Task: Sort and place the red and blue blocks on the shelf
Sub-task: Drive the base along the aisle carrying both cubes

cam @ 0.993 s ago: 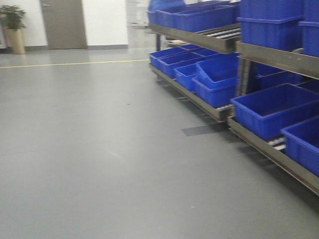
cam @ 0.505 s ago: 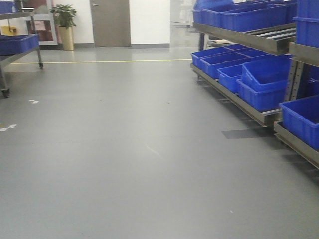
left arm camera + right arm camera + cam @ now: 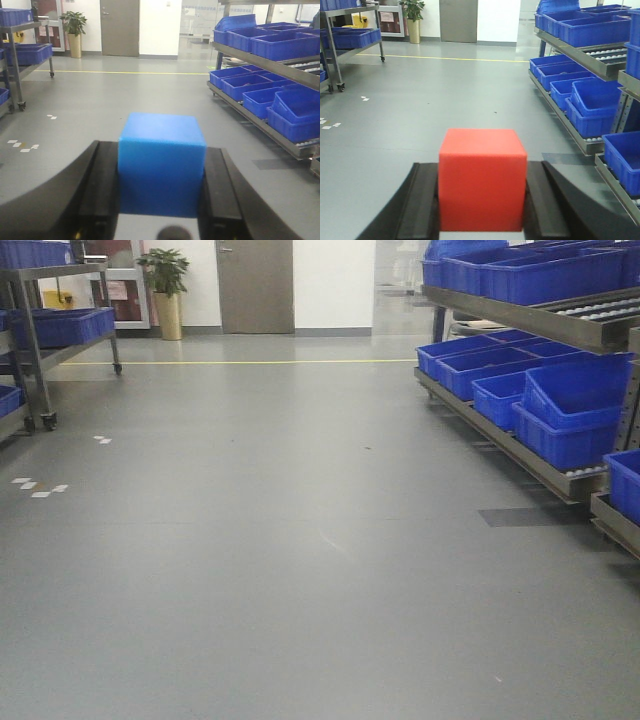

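Midway: left gripper clamps the blue block, right gripper clamps the red block, neither placed on the shelf yet.

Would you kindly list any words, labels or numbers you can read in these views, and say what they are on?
None can be read.
On the notice beside the plant: too blurred to read.
On the blue block and the red block: nothing, plain faces.
On the bins: no label shows.
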Motion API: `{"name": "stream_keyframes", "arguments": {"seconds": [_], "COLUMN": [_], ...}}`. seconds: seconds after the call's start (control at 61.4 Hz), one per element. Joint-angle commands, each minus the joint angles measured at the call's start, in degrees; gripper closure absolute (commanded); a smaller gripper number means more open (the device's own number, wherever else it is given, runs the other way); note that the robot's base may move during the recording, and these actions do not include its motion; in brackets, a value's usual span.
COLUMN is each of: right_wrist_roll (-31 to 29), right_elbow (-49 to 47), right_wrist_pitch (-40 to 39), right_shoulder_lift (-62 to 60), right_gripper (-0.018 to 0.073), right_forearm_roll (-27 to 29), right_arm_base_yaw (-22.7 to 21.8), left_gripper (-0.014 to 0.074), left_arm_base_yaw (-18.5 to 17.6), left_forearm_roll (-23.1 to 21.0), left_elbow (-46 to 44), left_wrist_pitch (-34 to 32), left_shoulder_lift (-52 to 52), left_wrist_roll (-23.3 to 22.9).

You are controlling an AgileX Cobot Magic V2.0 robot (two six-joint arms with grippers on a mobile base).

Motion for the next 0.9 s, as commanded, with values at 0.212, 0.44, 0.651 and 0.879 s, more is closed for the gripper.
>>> {"name": "stream_keyframes", "arguments": {"seconds": [0.212,0.44,0.651,0.879], "right_wrist_roll": [-0.50,-0.50,-0.50,-0.50], "right_elbow": [-1.68,-1.68,-1.68,-1.68], "right_wrist_pitch": [-5.04,-5.04,-5.04,-5.04], "right_shoulder_lift": [0.21,0.21,0.21,0.21], "right_gripper": [0.0491,0.0491,0.0491,0.0491], "right_forearm_roll": [0.09,0.09,0.09,0.09], "right_arm_base_yaw": [-0.36,-0.36,-0.36,-0.36], "left_gripper": [0.0474,0.0474,0.0474,0.0474], "left_arm_base_yaw": [-0.08,-0.08,-0.08,-0.08], "left_forearm_roll": [-0.04,-0.04,-0.04,-0.04], "left_elbow": [-1.67,-1.67,-1.67,-1.67], "left_wrist_pitch": [-5.03,-5.03,-5.03,-5.03], "left_shoulder_lift": [0.48,0.48,0.48,0.48], "left_wrist_roll": [0.04,0.04,0.04,0.04]}}
